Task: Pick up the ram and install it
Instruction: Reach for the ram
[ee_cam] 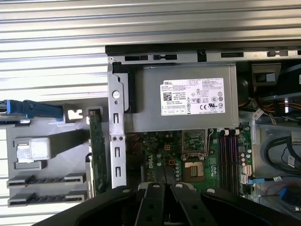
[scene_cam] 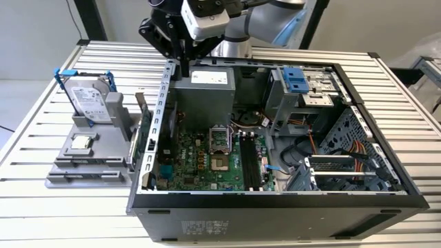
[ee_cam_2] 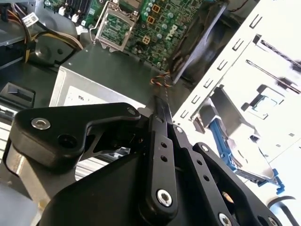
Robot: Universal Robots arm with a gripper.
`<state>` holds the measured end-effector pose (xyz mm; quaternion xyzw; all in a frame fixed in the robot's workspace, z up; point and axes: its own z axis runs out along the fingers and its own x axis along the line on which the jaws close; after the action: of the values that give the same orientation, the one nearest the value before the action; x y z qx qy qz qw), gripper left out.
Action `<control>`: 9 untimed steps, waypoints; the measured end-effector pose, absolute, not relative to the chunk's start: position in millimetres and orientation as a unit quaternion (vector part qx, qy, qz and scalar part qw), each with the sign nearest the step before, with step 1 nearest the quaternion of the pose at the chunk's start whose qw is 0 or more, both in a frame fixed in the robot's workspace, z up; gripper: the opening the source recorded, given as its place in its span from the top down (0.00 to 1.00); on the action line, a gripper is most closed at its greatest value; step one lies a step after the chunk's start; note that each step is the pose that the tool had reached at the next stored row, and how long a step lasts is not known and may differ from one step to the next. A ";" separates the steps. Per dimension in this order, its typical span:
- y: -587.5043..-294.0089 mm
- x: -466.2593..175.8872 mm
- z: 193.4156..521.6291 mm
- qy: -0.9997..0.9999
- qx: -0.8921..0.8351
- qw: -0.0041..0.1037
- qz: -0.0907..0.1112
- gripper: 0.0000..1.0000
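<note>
The fingers (ee_cam_2: 162, 117) of the gripper (scene_cam: 180, 70) are drawn together with nothing between them. The gripper hangs above the rear corner of the open computer case (scene_cam: 276, 217), over the power supply (scene_cam: 203, 95). The ram (scene_cam: 139, 142) is not yet touched: its places are the two long low holders at the front of the grey fixture tray (scene_cam: 69, 170). In the first wrist view they are at the lower left. On the same tray, farther back in the exterior view, are the hard drive (scene_cam: 90, 98) in its blue frame and the square processor chip (scene_cam: 82, 142). The step in hand looks like the approach for the pick. To do it well, the fingers need to be parted and turned so the pads close on the stick's two flat faces near the middle of its upper edge. The descent should be straight down. A centred hold should keep the stick level for the empty memory slots (scene_cam: 251, 165) on the motherboard.
</note>
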<state>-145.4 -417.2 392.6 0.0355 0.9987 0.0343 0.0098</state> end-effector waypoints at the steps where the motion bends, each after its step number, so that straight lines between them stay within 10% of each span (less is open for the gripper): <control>1: -417.2 -146.6 392.6 0.999 0.035 0.010 0.034 1.00; 9: -417.2 -156.3 392.6 0.999 0.035 0.010 0.034 1.00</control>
<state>-156.3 -417.2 392.6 0.0355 0.9987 0.0343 0.0098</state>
